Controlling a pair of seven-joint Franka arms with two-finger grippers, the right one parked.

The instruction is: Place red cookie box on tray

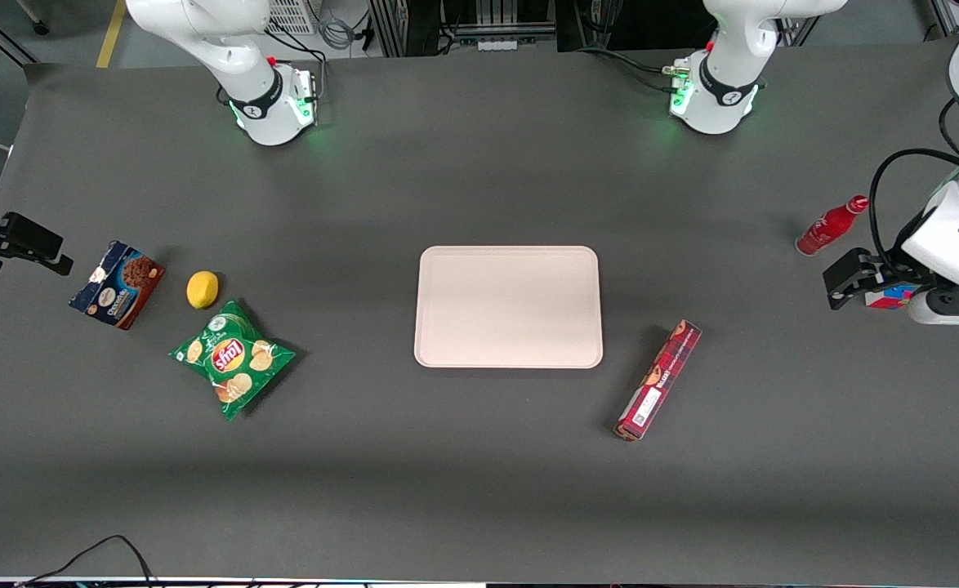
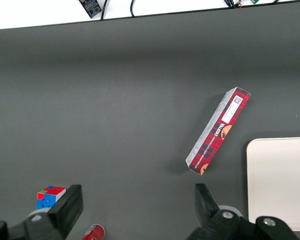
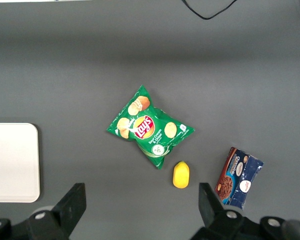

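**Cookie box flat on the mat, gripper wide and empty**

Toward the working arm's end of the table, I see my gripper (image 2: 135, 210) hovering with its fingers spread wide and nothing between them. Beneath it sit a small multicoloured cube (image 2: 50, 196) and a glossy red bottle (image 1: 831, 226) lying on its side, the bottle partly cut off in the wrist view.

I find the red cookie box (image 1: 658, 380) lying flat on the dark grey table (image 1: 479, 457), just beside the tray (image 1: 508, 306) but not touching it, and nearer the front camera than the tray's middle. It is a long, narrow carton in dark plaid with a white label near one end, and it lies at a slant to the tray's edges. Bare matte surface surrounds it on every side.

I see the tray as a smooth pale pink rectangle with rounded corners and a low rim, holding nothing.

Toward the parked arm's end lie a crinkled green chip bag (image 1: 233, 358), a yellow lemon (image 1: 202, 289) and a blue-and-brown cookie box (image 1: 118, 284), well apart from the tray.
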